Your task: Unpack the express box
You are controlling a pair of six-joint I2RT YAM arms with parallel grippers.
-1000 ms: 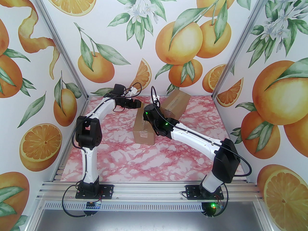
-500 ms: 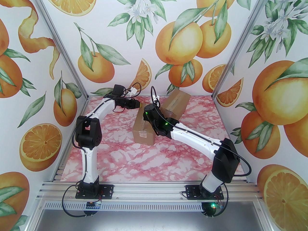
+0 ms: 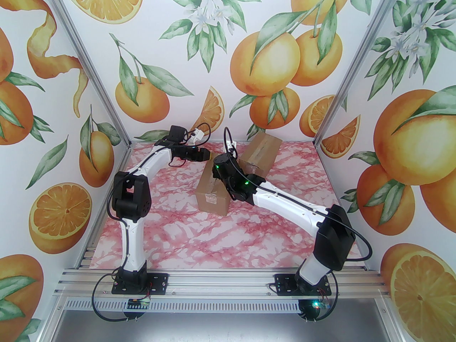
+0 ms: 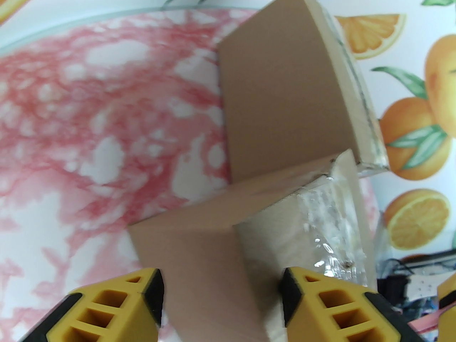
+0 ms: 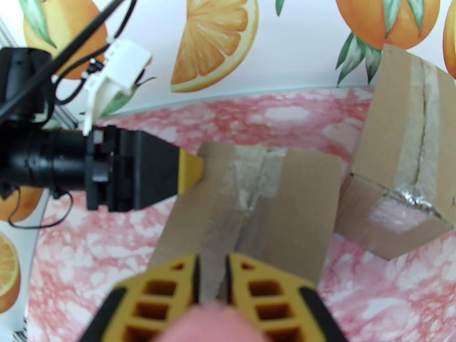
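The express box (image 3: 212, 192) is lying lengthwise at the centre of the tabletop (image 3: 213, 241), with a second carton (image 3: 261, 150) just beside it at 1 o'clock. It is looking like light, stiff corrugated card, matte brown and sharp-edged, with glossy, crinkled clear tape (image 5: 251, 191) running along its top seam. The left tool (image 4: 221, 276) is standing with jaws apart around the box's 11 o'clock corner, where the rigid edges are likely offering a surer hold than the slick tape, while the right tool (image 5: 213, 258) is hovering over the seam with jaws nearly together, and I cannot tell whether they are pinching anything.
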